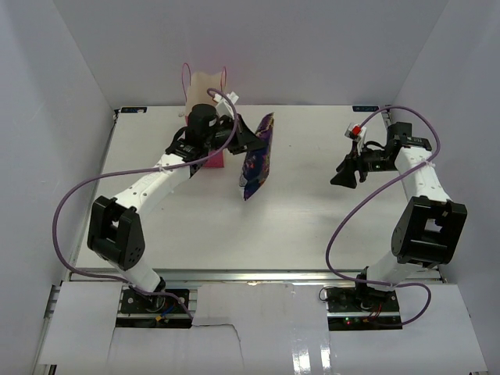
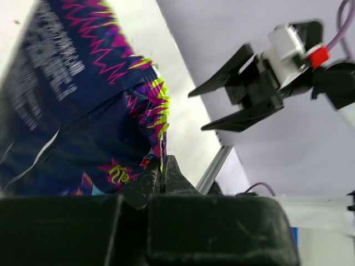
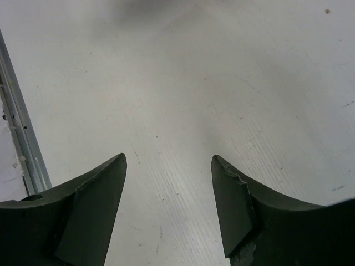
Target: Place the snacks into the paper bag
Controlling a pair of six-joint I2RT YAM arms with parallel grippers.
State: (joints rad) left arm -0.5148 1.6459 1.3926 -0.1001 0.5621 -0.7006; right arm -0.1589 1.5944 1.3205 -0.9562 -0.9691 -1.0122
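One snack was all that was being handled: the big crinkly snack bag (image 1: 258,160) was pinched by a thin strip of its edge in the left pincer (image 2: 163,173), with the jaws pressed shut on the yellow-green zigzag trim. It was left dangling below the pincer, long side down. Whether its lower end touched the tabletop (image 1: 312,226) couldn't be told.

That edge grip was probably picked so the packet would hang narrow and could be fed end-first into an opening. Grabbed flat across the middle, it would likely have been too wide and floppy.

The paper bag (image 1: 205,84) was standing upright just behind the left pincer, on its outer side. Much of it was covered by the wrist, so what was already inside couldn't be made out.

Stuff likely to get in the way: the thin handles (image 1: 186,78) sticking up over the mouth, the purple cable (image 1: 226,98) looped right by the rim, and the wrist itself parked in front of the opening. A lift and a swing back over the rim looked to be needed, and the light bag could easily be knocked over.

The right pincer (image 3: 169,188) was held wide open with nothing in it, bare tabletop beneath it, well apart from the left one and probably just kept out of the way.
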